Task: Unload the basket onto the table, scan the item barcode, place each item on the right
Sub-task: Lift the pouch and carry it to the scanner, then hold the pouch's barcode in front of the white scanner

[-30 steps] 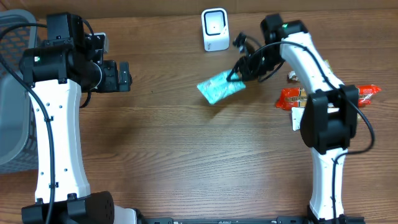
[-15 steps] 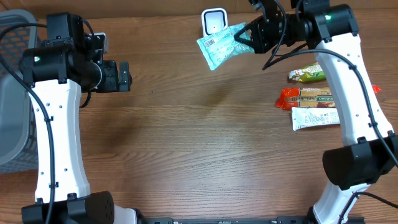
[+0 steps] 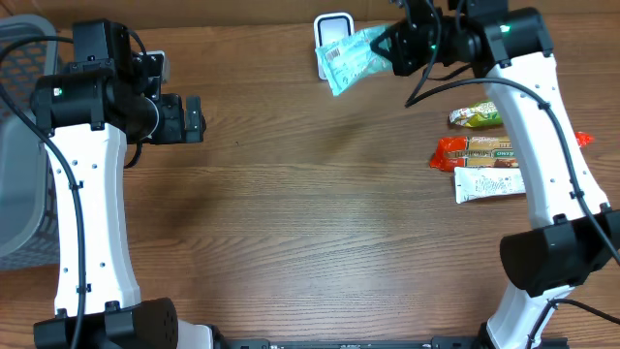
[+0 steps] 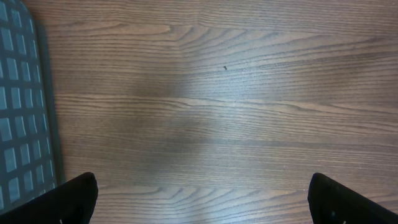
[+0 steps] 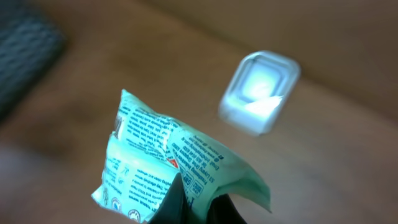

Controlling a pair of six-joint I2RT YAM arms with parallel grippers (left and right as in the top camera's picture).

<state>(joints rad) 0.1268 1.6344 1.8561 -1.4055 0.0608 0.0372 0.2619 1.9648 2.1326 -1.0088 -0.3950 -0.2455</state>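
A light green packet (image 3: pixel 351 58) with a barcode on its upper face hangs in the air at the back of the table, pinched by my right gripper (image 3: pixel 389 46), which is shut on it. It overlaps the white scanner (image 3: pixel 329 27) standing at the back edge. In the right wrist view the green packet (image 5: pixel 168 165) fills the lower middle, my right gripper (image 5: pixel 198 208) clamps its fold, and the white scanner (image 5: pixel 259 92) sits beyond, blurred. My left gripper (image 3: pixel 194 118) stands open over bare wood at the left; its fingertips (image 4: pixel 71 198) frame only table.
Three snack packets lie at the right: a green-yellow bar (image 3: pixel 477 116), a red-orange one (image 3: pixel 480 151) and a white one (image 3: pixel 490 184). A grey basket (image 3: pixel 17 184) stands at the left edge, its wall (image 4: pixel 22 106) also in the left wrist view.
My right arm carried the already held green packet further back to the scanner, then shifted it slightly right. The left arm stayed still.
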